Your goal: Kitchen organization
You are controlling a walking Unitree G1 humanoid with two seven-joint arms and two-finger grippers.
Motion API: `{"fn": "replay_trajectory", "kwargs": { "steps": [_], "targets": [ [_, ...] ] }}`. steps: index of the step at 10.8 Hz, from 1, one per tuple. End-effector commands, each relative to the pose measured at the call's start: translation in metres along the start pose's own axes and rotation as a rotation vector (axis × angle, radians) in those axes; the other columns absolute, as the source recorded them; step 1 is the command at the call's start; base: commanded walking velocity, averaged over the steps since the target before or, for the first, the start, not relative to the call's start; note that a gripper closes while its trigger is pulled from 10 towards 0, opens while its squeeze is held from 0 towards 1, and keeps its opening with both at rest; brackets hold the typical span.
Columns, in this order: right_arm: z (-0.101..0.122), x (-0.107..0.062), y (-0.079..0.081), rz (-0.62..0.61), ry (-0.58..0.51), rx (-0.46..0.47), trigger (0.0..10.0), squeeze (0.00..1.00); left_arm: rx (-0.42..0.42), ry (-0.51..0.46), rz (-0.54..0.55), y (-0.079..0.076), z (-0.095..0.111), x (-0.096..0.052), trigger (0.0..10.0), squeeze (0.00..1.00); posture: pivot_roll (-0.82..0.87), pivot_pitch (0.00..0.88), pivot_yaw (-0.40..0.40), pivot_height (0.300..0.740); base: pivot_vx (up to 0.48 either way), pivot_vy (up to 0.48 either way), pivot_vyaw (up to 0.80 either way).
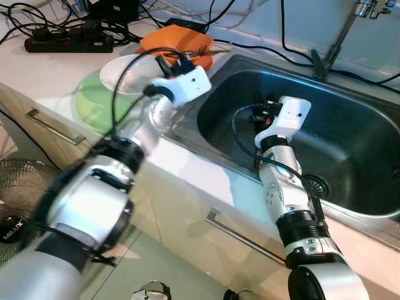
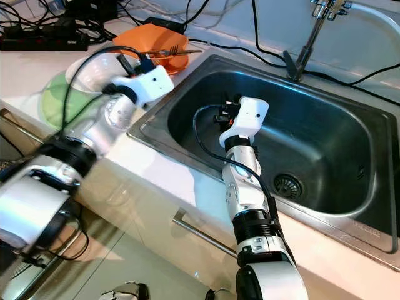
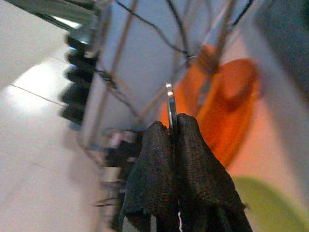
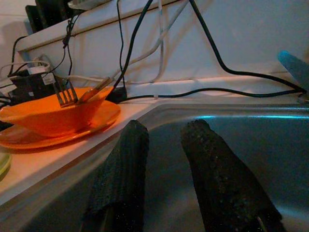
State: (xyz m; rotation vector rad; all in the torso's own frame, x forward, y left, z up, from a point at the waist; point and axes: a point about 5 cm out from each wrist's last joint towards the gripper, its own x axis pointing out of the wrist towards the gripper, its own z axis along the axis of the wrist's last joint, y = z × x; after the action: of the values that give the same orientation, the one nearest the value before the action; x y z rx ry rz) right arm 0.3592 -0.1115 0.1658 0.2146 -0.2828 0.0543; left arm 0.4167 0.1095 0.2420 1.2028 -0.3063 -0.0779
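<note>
the pale white countertop [image 1: 206,178] holds a recessed stainless steel sink basin [image 2: 325,134]. beside the sink sit an orange plate [image 4: 58,133], a flat green plate [image 1: 94,106] and a black power strip [image 1: 69,42], with black cables [image 2: 250,47] trailing, possibly toward the wall.

A bright orange plastic bowl [image 4: 53,116] sits on a matching orange plate [image 4: 63,133], and a silver metal fork [image 4: 65,93] lies in it. The pale green round plate [image 1: 100,103] carries a white bowl [image 1: 125,74]. The steel sink basin [image 2: 312,144] is dull grey with blue glints. The white worktop [image 1: 37,69] bears a black power strip [image 1: 69,42] and black cables [image 2: 250,47]. The left end effector [image 3: 175,133] has coarse black fabric fingers [image 3: 195,164] around a thin silver utensil handle [image 3: 169,104]; the right end effector [image 4: 164,140] looks equally black.
</note>
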Motion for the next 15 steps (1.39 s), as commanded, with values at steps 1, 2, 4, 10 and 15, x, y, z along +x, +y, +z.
{"fn": "replay_trajectory", "kwargs": {
  "steps": [1,2,4,10,15],
  "targets": [
    [-0.006,-0.004,-0.004,-0.022,0.021,0.004,10.0,0.0,0.096,-0.093,0.137,0.028,0.022,0.007,0.0,0.0,0.07,0.076,-0.009,0.74,0.0,0.0,0.0],
    [-0.006,-0.004,-0.004,-0.022,0.023,0.005,10.0,0.0,0.115,-0.173,0.288,0.053,0.036,0.006,10.0,0.0,0.07,0.077,-0.01,0.74,0.0,0.0,0.0],
    [-0.007,-0.004,-0.003,-0.019,0.027,0.008,10.0,0.0,-0.074,-0.357,0.439,0.08,0.064,-0.007,10.0,0.0,0.08,0.077,-0.01,0.74,0.0,0.0,0.0],
    [-0.006,-0.004,-0.004,-0.024,0.021,0.009,10.0,0.0,-1.677,-0.586,0.291,0.106,0.065,-0.024,10.0,0.0,0.07,0.069,-0.008,0.74,0.0,0.0,0.0],
    [-0.005,-0.004,0.001,-0.017,0.023,0.059,10.0,0.0,-2.605,-0.497,0.099,0.032,0.024,-0.032,10.0,0.0,0.06,0.076,-0.011,0.74,0.0,0.0,0.0]
  ]
}}
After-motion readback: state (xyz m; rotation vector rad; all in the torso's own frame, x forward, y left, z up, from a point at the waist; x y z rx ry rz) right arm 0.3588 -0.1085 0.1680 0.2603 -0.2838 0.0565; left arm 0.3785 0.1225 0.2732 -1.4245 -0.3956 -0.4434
